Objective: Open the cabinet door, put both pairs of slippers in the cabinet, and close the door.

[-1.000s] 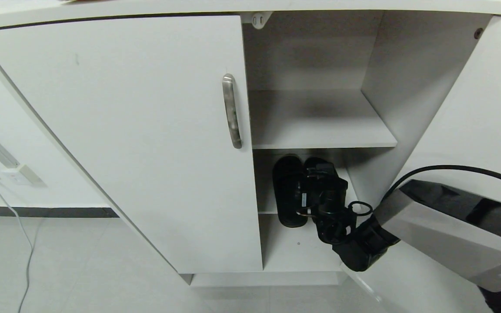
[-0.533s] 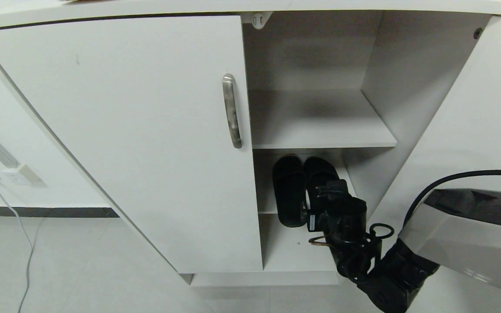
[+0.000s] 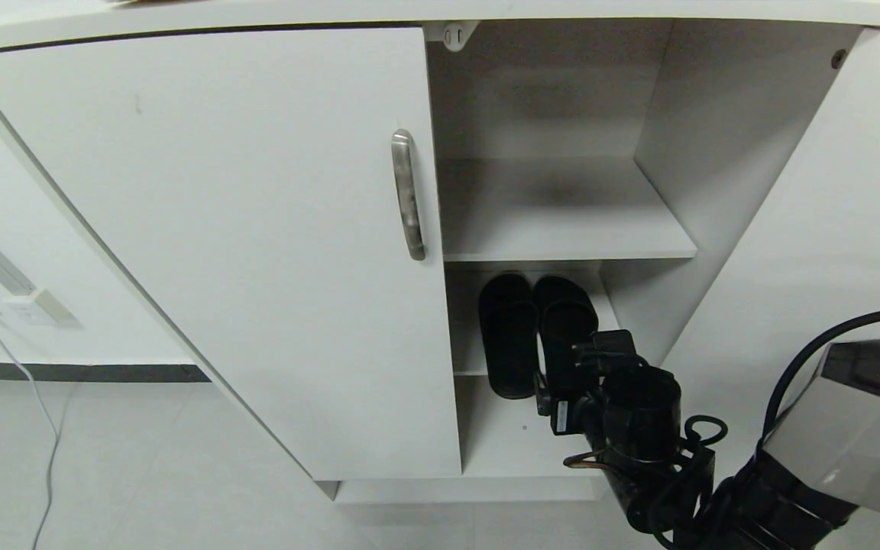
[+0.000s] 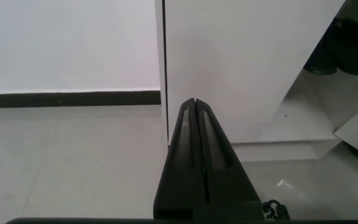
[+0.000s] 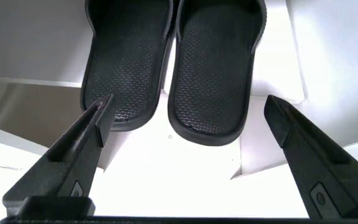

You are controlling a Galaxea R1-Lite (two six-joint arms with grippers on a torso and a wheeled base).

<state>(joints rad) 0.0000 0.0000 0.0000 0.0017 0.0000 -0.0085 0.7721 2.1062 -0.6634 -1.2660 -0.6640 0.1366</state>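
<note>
You are facing a white cabinet (image 3: 180,15) whose left door (image 3: 218,229) is closed, with its metal handle (image 3: 407,195) at the 3 o'clock edge, and whose right door (image 3: 829,229) is swung open. Below the middle shelf (image 3: 562,221), one pair of black slippers (image 3: 532,328) lies on the lower shelf (image 3: 501,443), side by side and touching, toes toward 12 o'clock. Your right hand (image 3: 570,374) sits at 5 o'clock of the slippers, just in front of their heels, fingers (image 5: 79,143) spread apart and holding nothing. Your left hand (image 4: 194,106) hangs over the tiled floor (image 4: 61,162) with its fingers pressed together, pointing at the closed door's lower corner.
</note>
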